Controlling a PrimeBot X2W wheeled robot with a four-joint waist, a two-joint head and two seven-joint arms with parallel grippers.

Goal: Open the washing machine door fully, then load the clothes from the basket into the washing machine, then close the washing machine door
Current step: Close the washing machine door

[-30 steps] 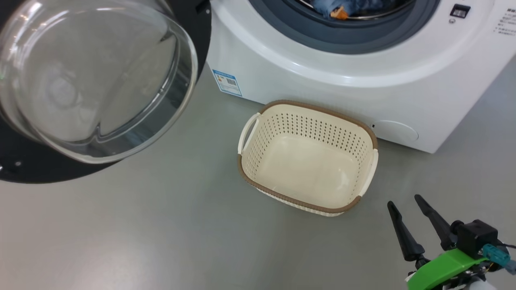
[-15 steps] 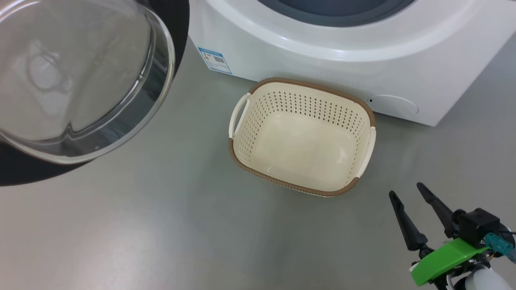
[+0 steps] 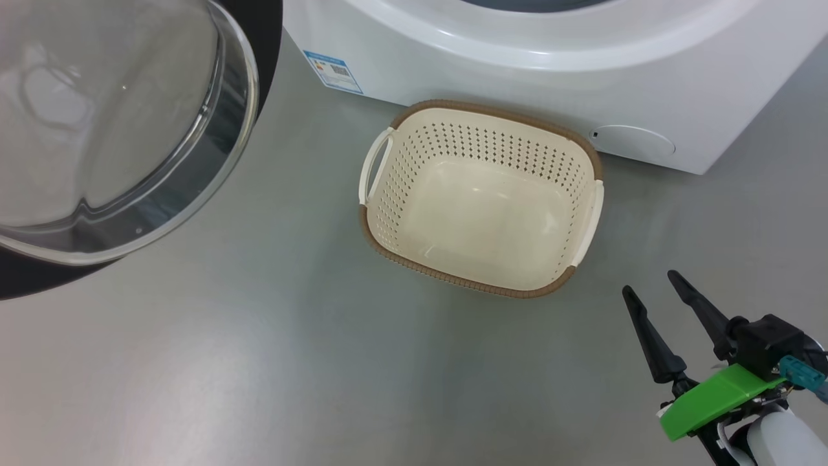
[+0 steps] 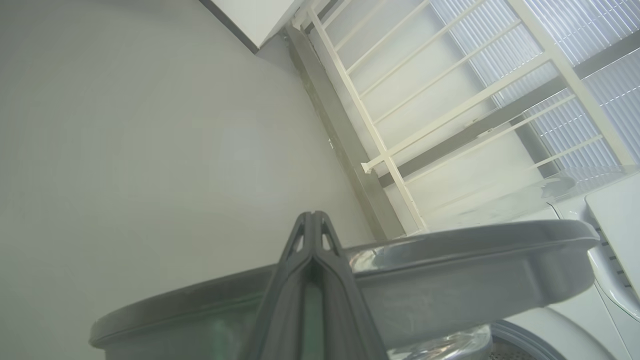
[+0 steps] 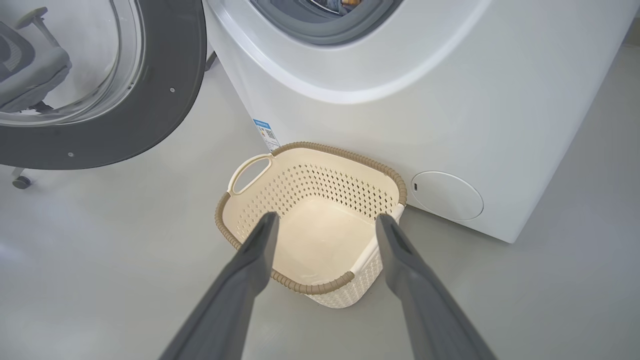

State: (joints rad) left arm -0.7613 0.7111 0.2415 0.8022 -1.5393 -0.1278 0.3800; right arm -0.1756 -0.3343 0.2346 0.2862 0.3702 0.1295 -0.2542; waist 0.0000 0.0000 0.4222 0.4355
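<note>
- Holding my right tool (image 3: 649, 282) wide open and empty, lower right.
- My left tool (image 4: 312, 220) is pinched shut on nothing.
- The basket (image 3: 466, 283) sits mid-frame, just before the washing machine (image 3: 517, 71).
- The washing machine door (image 3: 129, 129) hangs open, upper left.

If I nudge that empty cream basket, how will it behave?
Probably light: the cream perforated plastic basket is empty. It would likely slide on the smooth grey floor rather than tip, being low and wide.
</note>
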